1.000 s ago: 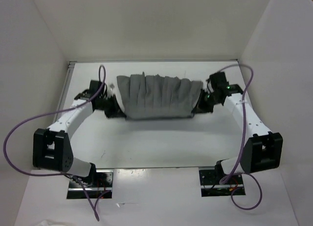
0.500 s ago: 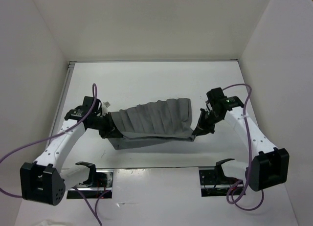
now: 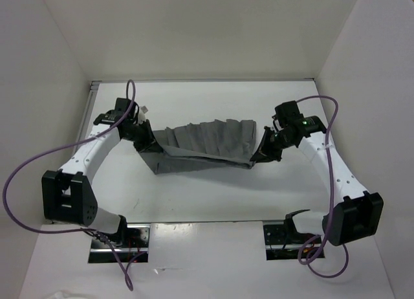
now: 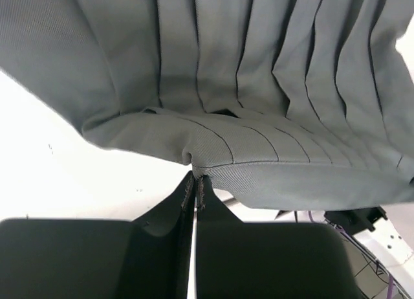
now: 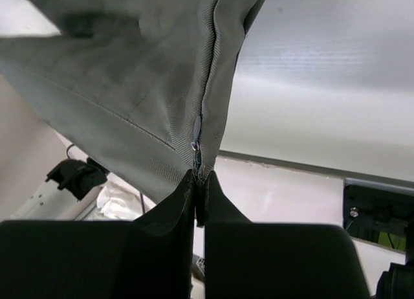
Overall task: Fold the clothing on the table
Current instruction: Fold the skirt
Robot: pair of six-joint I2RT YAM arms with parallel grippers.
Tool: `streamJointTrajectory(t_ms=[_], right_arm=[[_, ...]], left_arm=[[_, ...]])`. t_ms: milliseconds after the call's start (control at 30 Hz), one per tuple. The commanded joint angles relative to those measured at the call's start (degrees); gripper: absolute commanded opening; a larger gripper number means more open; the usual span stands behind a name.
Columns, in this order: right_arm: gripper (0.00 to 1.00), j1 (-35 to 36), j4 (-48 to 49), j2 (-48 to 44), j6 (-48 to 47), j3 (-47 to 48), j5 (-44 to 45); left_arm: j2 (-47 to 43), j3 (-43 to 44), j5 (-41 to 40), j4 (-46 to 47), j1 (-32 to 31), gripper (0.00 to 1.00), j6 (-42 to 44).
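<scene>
Two ends of the clothing (image 3: 207,142) are pinched: left gripper (image 3: 146,143) clamped tight on the left end, right gripper (image 3: 260,156) on the right. Grey fabric hangs pleated between them, lower edge resting around mid tabletop (image 3: 194,195).
</scene>
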Motion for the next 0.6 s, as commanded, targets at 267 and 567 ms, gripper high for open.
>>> streamJointTrajectory(t_ms=[267,567], right_arm=[[0.0,5.18,-5.4,-8.22,3.38,1.6,-3.91],[0.0,4.57,3.55,2.06,5.23,1.15,3.65]], left_arm=[[-9.26,-4.29,-4.89,-6.68,0.92,0.0,1.09],[-11.91,-5.54,-8.41,-5.99,1.97,0.0,-3.13]])
